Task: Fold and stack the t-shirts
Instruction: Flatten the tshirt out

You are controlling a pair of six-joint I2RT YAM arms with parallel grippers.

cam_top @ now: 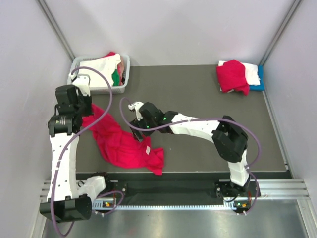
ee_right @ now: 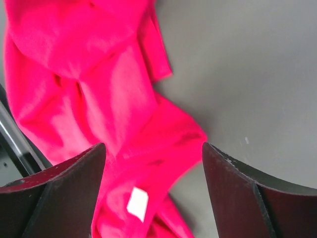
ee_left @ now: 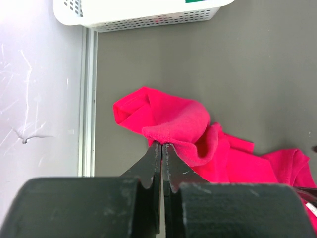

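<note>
Left gripper tight on red t-shirt

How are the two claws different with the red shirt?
The left claw is pinched shut on the edge of the red shirt; the right claw is wide open, gripping nothing. The left claw is at the shirt's end near the tub; the right claw hangs over the part with the white label. Both are black.

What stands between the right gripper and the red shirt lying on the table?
Nothing visible. The right gripper hangs open directly over the red shirt, with only air between. The left gripper is shut on one edge of the same shirt.
</note>
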